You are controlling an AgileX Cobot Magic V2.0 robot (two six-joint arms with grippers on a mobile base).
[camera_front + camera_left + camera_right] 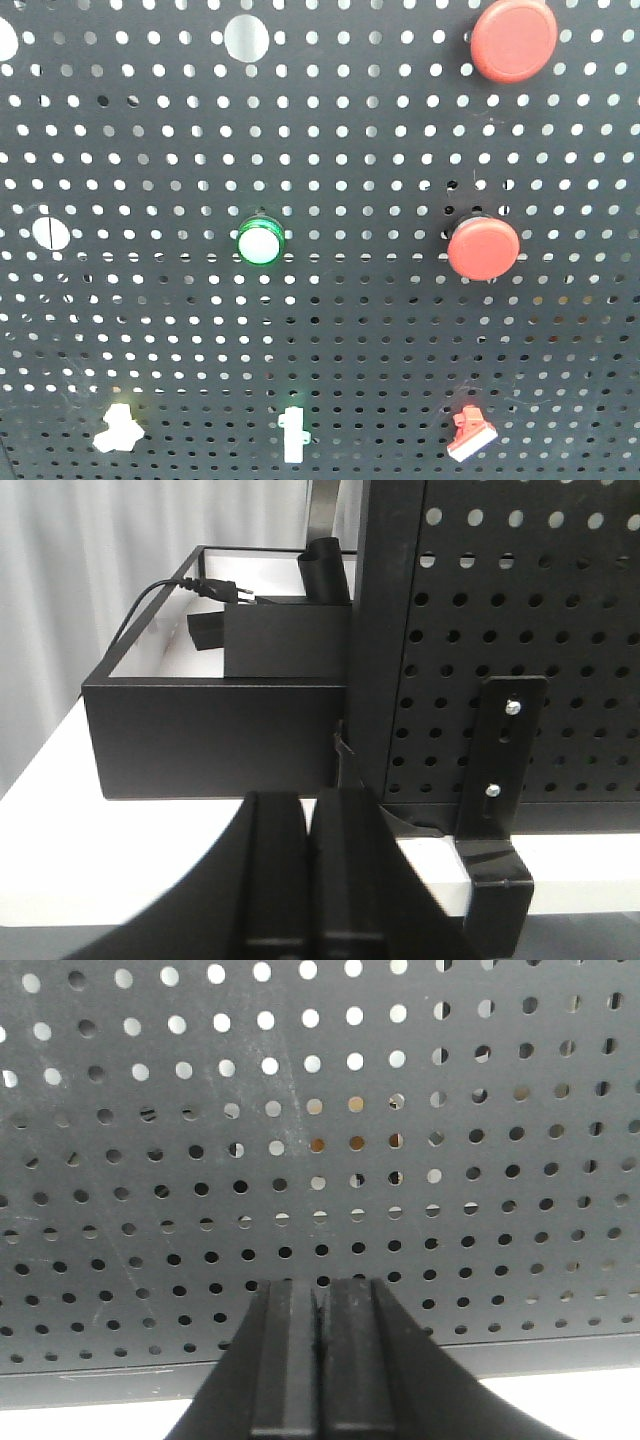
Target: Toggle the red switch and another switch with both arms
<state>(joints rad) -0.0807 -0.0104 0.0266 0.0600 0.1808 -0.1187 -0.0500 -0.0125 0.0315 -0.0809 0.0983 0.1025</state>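
Observation:
In the front view, the red switch (471, 434) sits low on the right of the black pegboard (360, 330), its white-tipped lever slanting down-left. The other switch, a pale yellow toggle (118, 428), sits low on the left. Neither gripper shows in that view. My left gripper (311, 798) is shut with nothing between its fingers, above the white table beside the pegboard's left post. My right gripper (320, 1285) is also shut and empty, and it faces the bare lower part of the pegboard. Neither wrist view shows a switch.
Two large round red buttons (514, 38) (483, 247) and a green-ringed lit button (260, 241) are mounted higher up. A white upright toggle (293, 436) stands between the two switches. A black box (215, 725) with a cable sits behind the board, and a black bracket (505, 780) holds its foot.

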